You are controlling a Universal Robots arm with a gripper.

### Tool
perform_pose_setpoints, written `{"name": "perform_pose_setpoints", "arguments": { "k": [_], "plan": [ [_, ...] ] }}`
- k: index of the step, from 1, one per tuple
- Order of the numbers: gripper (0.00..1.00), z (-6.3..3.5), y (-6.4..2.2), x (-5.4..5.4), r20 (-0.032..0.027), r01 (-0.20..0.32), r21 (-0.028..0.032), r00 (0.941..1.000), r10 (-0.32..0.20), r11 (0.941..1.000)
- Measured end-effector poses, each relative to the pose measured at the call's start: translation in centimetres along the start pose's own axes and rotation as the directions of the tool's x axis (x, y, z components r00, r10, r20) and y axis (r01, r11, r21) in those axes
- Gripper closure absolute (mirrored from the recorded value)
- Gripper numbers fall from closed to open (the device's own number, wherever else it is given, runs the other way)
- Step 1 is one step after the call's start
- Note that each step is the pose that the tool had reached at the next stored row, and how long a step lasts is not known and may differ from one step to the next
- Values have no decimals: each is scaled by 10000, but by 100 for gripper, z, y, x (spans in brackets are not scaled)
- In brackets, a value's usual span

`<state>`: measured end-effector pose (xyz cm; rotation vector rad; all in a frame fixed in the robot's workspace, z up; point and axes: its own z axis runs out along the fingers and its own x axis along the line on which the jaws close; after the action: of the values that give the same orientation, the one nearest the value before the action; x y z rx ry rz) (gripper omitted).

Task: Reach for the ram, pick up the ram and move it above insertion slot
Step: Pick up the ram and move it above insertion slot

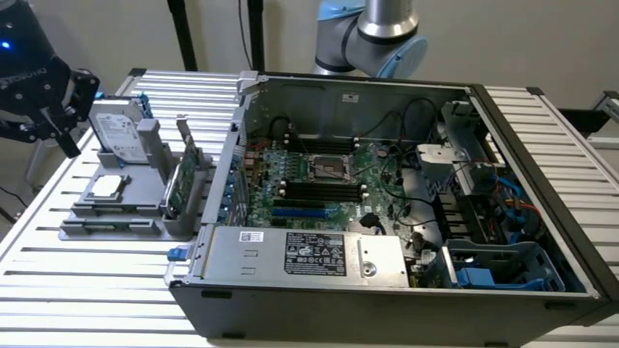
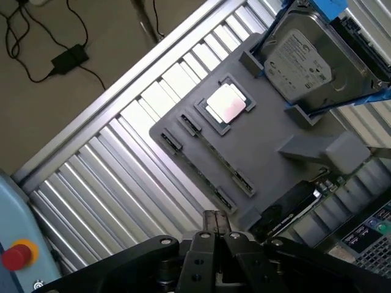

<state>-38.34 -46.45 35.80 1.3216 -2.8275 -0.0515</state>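
Note:
My gripper point(image 2: 215, 221) hangs over the slatted table beside the grey fixture point(image 2: 269, 146), its black fingertips pressed together with nothing between them. In the exterior view the gripper point(image 1: 66, 138) is at the far left, just left of the fixture point(image 1: 116, 217). A long narrow holder point(image 2: 215, 154) with end clips runs along the fixture. A thin dark line lies in it, and I cannot tell whether that is the ram on edge. Black memory slots point(image 1: 320, 190) lie on the motherboard inside the open computer case point(image 1: 290, 254).
On the fixture stand a silver hard drive point(image 1: 118, 134), a square processor chip point(image 2: 226, 105) and a larger green card with a metal bracket point(image 1: 184, 177). The case's tall walls rise to the exterior view's right of the fixture. A red button point(image 2: 17, 256) sits off the table.

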Motion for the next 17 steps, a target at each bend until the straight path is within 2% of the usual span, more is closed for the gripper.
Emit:
{"name": "perform_pose_setpoints", "arguments": {
  "k": [5,9,13,17],
  "plan": [
    [89,0,0,0,-35,897,2,9960,-897,9960],
    [89,0,0,0,-63,1626,2,9867,-1626,9867],
    [89,1,0,0,-91,2335,-1,9723,-2335,9724],
    [89,3,0,0,-118,3043,-5,9525,-3043,9526]
  ]
}}
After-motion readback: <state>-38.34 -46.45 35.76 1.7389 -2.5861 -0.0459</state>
